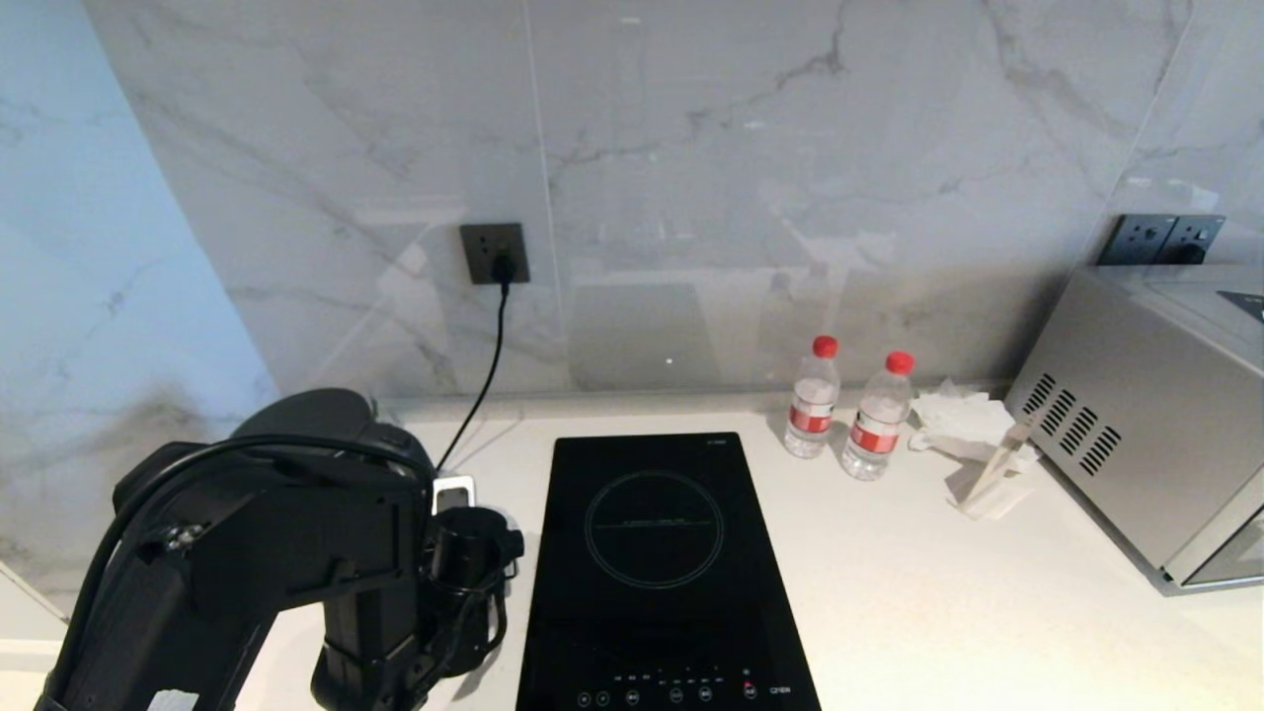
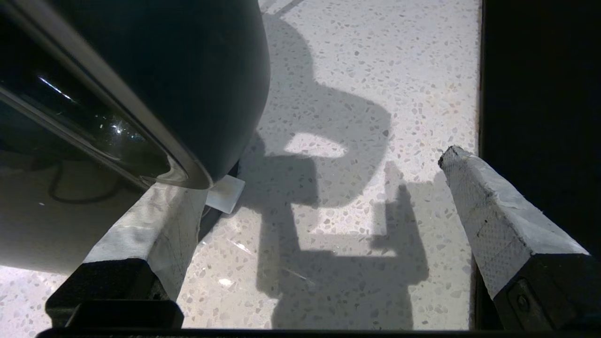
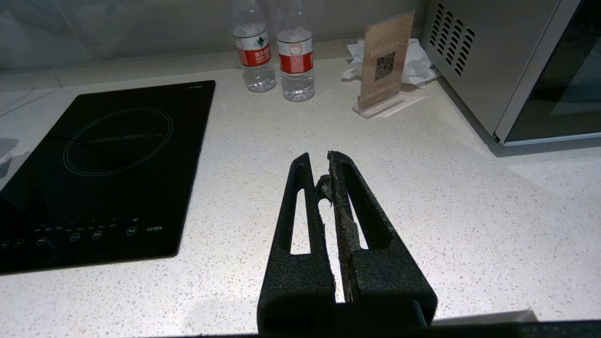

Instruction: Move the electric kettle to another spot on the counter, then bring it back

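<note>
I take the induction hob as my landmark and read across from its left. On that side my left arm fills the near corner of the head view, and the left gripper hangs low over the counter with its jaws spread wide and nothing between them. In the left wrist view the electric kettle bulks large against one padded finger, its dark rounded body just beside or touching that pad; I cannot tell which. The other finger stands well apart, close to the hob's edge, with bare speckled stone between the two. So the kettle lies off to one side of the jaws' gap, on the side away from the hob, not centred in it. From the head view I see only black shapes under the arm there, and the kettle stands upright, left of the hob. A power cord runs from the wall socket down behind the arm.

I judge the coming move turns on that offset: the gripper must shift away from the hob until the handle or body sits between the pads before I close. The left arm is clearly the nearer one.

Right of the hob stand two water bottles, then a microwave. The right gripper hovers over the counter with its fingers pressed together, empty, parked well away from the kettle.
</note>
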